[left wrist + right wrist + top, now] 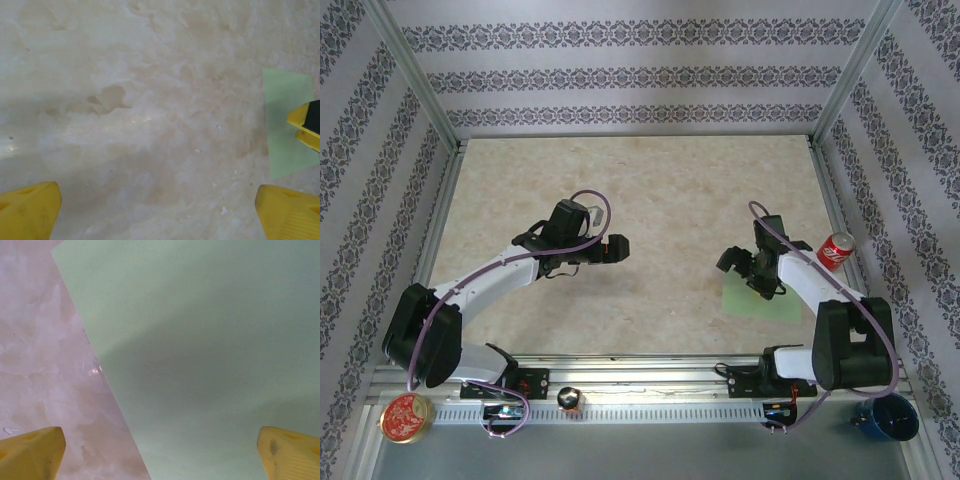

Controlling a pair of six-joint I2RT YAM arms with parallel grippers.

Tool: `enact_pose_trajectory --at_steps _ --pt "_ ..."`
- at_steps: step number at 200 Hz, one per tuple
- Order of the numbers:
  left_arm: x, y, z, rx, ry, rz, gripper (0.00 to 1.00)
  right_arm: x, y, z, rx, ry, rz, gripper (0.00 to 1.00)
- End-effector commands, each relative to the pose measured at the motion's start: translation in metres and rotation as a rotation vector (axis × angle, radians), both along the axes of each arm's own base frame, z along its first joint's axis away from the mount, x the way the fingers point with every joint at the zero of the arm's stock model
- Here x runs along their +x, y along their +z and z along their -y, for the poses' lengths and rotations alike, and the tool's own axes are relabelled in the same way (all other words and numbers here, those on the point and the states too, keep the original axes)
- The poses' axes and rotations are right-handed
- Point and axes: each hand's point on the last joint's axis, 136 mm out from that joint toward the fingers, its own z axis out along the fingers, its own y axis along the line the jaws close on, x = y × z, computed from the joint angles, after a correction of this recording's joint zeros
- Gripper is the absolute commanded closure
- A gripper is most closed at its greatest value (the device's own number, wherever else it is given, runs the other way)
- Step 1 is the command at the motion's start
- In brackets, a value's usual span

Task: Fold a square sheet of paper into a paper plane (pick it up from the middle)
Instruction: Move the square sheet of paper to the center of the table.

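Note:
The square sheet of paper is pale green and lies flat on the marbled table, at the front right. My right gripper hovers over its far-left part, open and holding nothing. In the right wrist view the sheet spreads under the open gripper, whose yellow fingertips sit wide apart; the sheet's left edge runs diagonally. My left gripper is open over bare table at the centre left. In the left wrist view that gripper is empty and the sheet lies at the right edge. No paper plane shape is seen.
A red soda can stands just right of the right arm. A blue mug, a round red tin and a small dark object sit on the front rail. Metal frame posts and patterned walls enclose the table.

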Motion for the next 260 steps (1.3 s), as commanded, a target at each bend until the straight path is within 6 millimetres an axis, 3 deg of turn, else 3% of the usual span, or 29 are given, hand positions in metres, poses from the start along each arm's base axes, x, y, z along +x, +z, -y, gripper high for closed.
enact_pose_trajectory --at_steps 1,25,67,97,133,177,195,213,229,260 --pt "0.011 0.01 -0.01 0.046 0.06 0.067 0.0 0.009 -0.001 -0.008 0.006 0.033 -0.011 0.02" --pt "0.012 0.009 -0.029 0.136 0.113 0.09 0.01 0.01 -0.009 -0.016 0.008 0.06 -0.041 0.02" --pt "0.012 0.016 -0.045 0.169 0.18 0.138 0.01 0.012 -0.017 -0.046 0.004 0.121 -0.072 0.02" --pt "0.012 0.012 -0.064 0.247 0.24 0.122 0.01 0.019 -0.02 -0.085 0.033 0.157 -0.069 0.02" --pt "0.012 0.022 -0.084 0.29 0.334 0.12 0.01 0.026 -0.02 -0.141 0.085 0.166 -0.041 0.02" --pt "0.007 0.04 -0.081 0.232 0.274 0.213 0.01 0.036 -0.012 -0.197 0.197 0.15 0.014 0.02" --pt "0.003 0.041 -0.076 0.165 0.255 0.222 0.01 0.041 0.005 -0.215 0.218 0.227 0.05 0.02" --pt "-0.001 0.043 -0.061 0.097 0.186 0.216 0.01 0.045 0.022 -0.211 0.171 0.269 0.101 0.02" --pt "0.0 0.041 -0.05 0.07 0.149 0.17 0.01 0.05 0.033 -0.192 0.111 0.288 0.141 0.02" --pt "0.014 0.031 -0.028 0.041 0.119 0.078 0.0 0.051 0.03 -0.151 0.049 0.271 0.133 0.02"
